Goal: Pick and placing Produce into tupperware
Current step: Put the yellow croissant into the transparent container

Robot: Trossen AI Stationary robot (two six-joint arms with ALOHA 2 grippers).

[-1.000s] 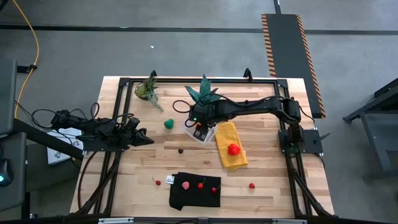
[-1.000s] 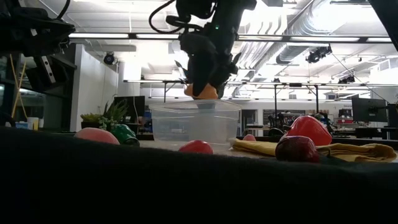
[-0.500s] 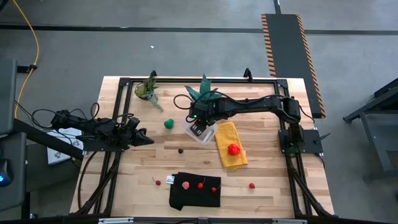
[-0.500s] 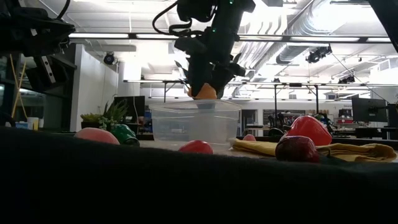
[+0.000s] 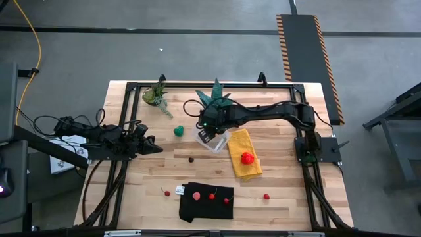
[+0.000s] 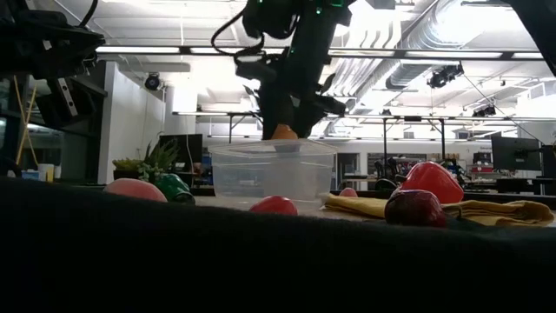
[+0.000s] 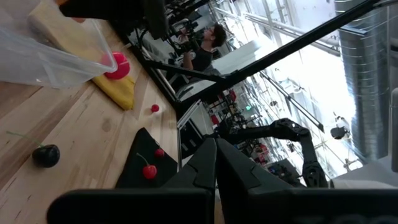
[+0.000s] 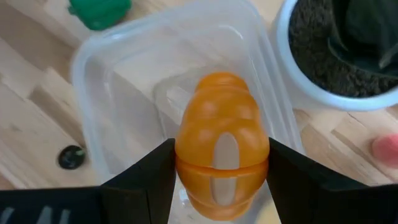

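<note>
Orange produce piece (image 8: 222,160) grasped in right gripper (image 8: 221,186) fingers, hanging just above clear tupperware (image 8: 124,68); not yet released. Tupperware looks empty inside. Red pieces remain on yellow cloth (image 5: 245,157) and black cloth (image 5: 206,197) beyond tupperware. Left gripper (image 5: 148,145) waits, fingers clenched, well apart from tupperware. Right wrist view alone shows empty interior; high view shows spread.

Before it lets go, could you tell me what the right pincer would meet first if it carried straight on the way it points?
Most likely the tupperware floor: the right pincer, holding the orange produce, points straight down into it, though depth is unclear.
</note>
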